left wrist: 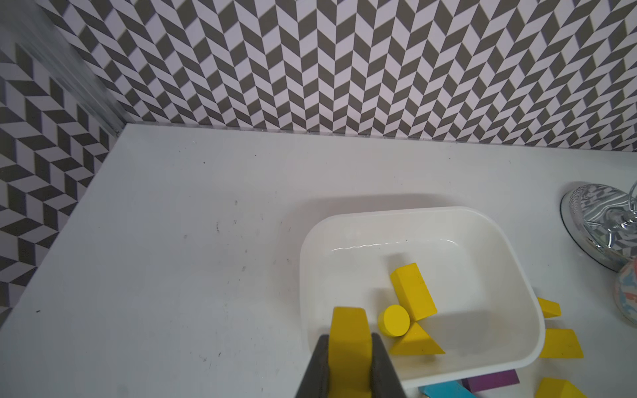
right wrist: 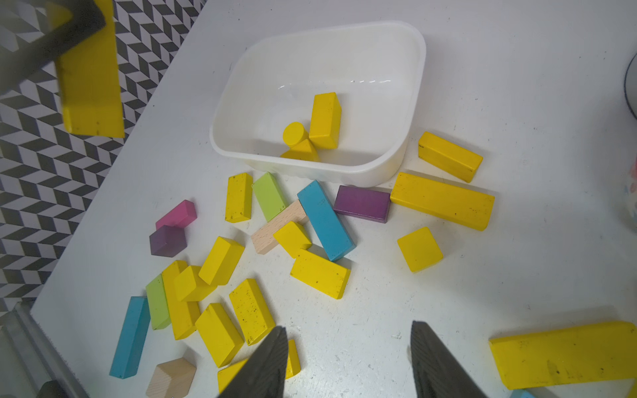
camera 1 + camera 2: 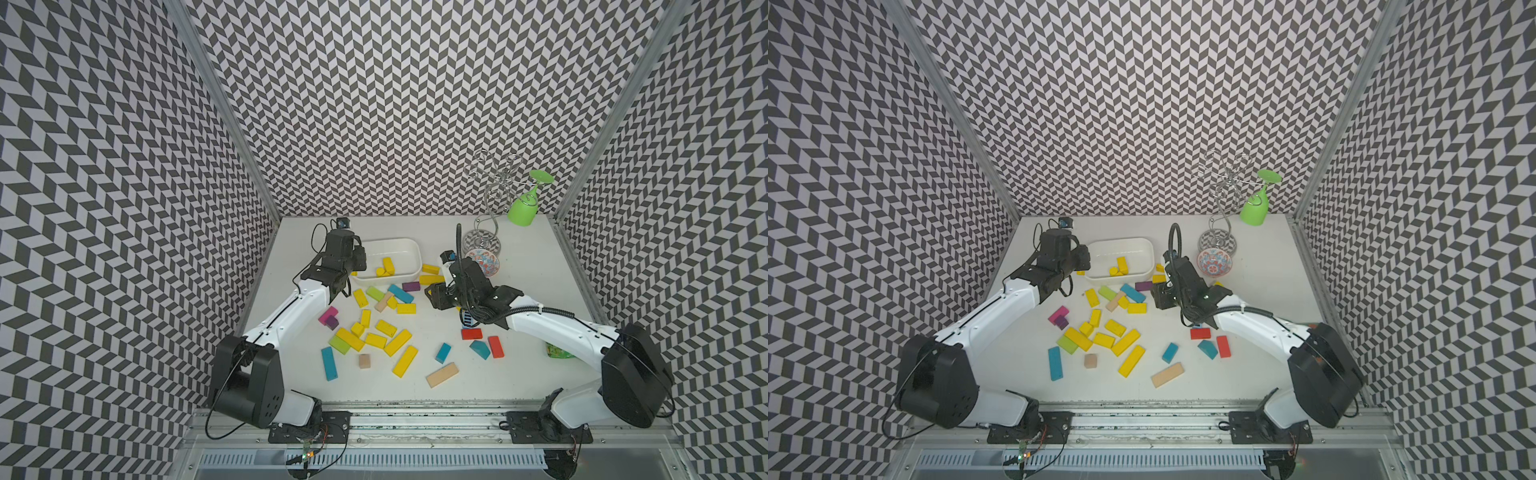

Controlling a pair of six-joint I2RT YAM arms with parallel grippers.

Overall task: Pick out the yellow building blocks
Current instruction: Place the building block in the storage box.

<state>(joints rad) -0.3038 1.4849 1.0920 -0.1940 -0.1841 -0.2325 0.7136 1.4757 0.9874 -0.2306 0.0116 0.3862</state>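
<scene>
left gripper (image 1: 350,339) clamped on a yellow bar (image 1: 349,320), lower centre of its wrist frame, long axis up-frame; white tub (image 1: 413,211) lies just right (three yellows (image 1: 412,293) inside). right gripper (image 2: 348,327) gapes, empty

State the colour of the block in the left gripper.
Yellow. The block shows best in the left wrist view.

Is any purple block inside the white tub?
No, the white tub holds only yellow blocks.
</scene>
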